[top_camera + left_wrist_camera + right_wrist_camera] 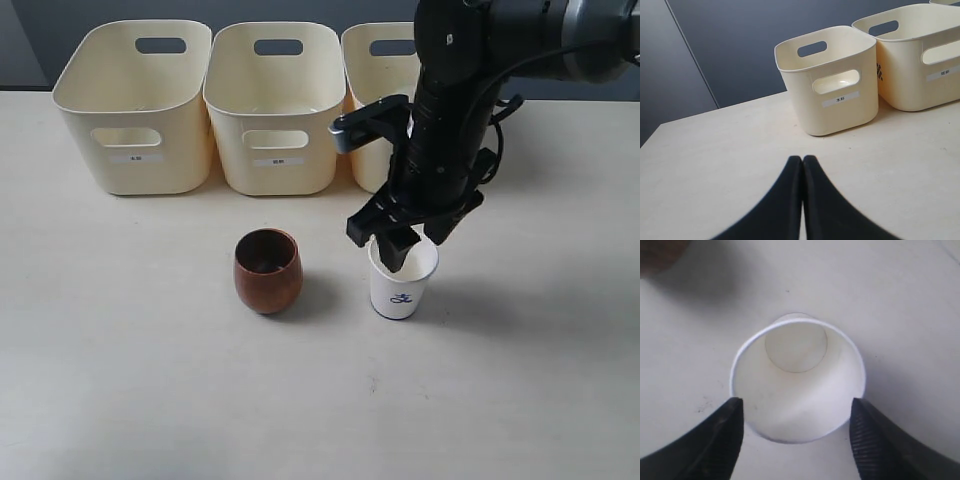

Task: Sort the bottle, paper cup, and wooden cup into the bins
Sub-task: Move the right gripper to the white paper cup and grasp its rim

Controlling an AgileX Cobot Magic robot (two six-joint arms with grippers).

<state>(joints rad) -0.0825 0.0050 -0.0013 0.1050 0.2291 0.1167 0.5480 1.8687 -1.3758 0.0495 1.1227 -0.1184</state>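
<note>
Paper cup [402,290], small, plain white and tapered, stands upright on the pale table [150,400], with its small dark mark turned toward the exterior camera. Its mouth is round and not squeezed, and the cup is empty inside, as the right wrist view shows [797,365].

The right gripper [418,243] is directly above the cup, at the height of its rim. Its two black fingers [722,440] are partly open, with their tips at the cup's mouth. The fingers are very close to the rim, but it is not possible to tell whether they touch it. The gripper has not closed on the cup and holds nothing.

The reddish-brown, rounded wooden cup [268,270] stands upright on the table near the paper cup, on its left in the exterior view, and the two are apart.

Behind both cups, three cream-yellow plastic bins [135,105] with rounded corners stand in a row, just beside each other. The right arm hides most of the third one. Small white labels [135,158] are visible on the fronts of two of them.

The left gripper [802,170] does not appear in the exterior view. In its own wrist view the two dark fingers are pressed together, with nothing between them, above bare table and facing the bins [827,80].
</note>
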